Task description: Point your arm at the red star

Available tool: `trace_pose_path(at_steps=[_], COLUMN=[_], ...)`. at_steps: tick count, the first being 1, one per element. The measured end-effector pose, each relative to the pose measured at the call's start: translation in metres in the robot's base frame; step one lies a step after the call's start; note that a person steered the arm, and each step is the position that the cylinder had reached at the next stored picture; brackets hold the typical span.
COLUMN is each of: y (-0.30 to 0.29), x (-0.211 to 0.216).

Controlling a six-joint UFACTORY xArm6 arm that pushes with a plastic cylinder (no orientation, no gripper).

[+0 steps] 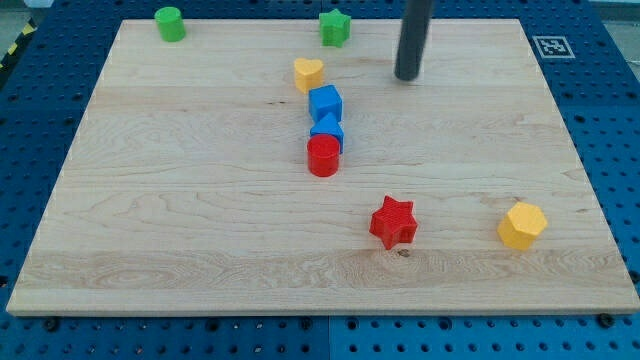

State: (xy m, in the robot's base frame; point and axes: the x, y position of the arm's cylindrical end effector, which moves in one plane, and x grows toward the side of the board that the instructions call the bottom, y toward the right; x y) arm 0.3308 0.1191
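Red star (393, 222) lying in the near right part of the wooden board (180, 200), well apart from my tip (407, 76), which touches down far up the board, right of the middle. No jaws on this rod, so nothing to open or clench; nothing held. Between my tip and the red star only bare wood, no block standing in that line.

To the left of my tip, a yellow heart (309, 73), near but not touching. Just below the heart, a short column running toward the near edge: a blue cube (325, 102), then a second blue block (327, 131) pressed against it, shape hard to make out, possibly a triangle, then a red cylinder (323, 156) touching that one. Column standing left of the path from tip to star.

Along the far edge, a green cylinder (169, 23) at the far left corner and a green star (335, 27) near the middle, left of the rod. At the near right, a yellow hexagon (522, 224), right of the red star and apart from it.

Counted: two red, two blue, two green, two yellow, eight blocks in all. Beyond the board's far right corner, a black and white marker tag (552, 46) on the blue pegboard table (610, 120)
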Motion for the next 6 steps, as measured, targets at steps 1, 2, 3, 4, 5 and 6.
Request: trace_pose_path(at_steps=[1,2,3,4,5,6], y=[0.000,0.000,-0.009,-0.024,-0.023,-0.022], x=[0.022,0.022,0.020,0.039,0.110,0.167])
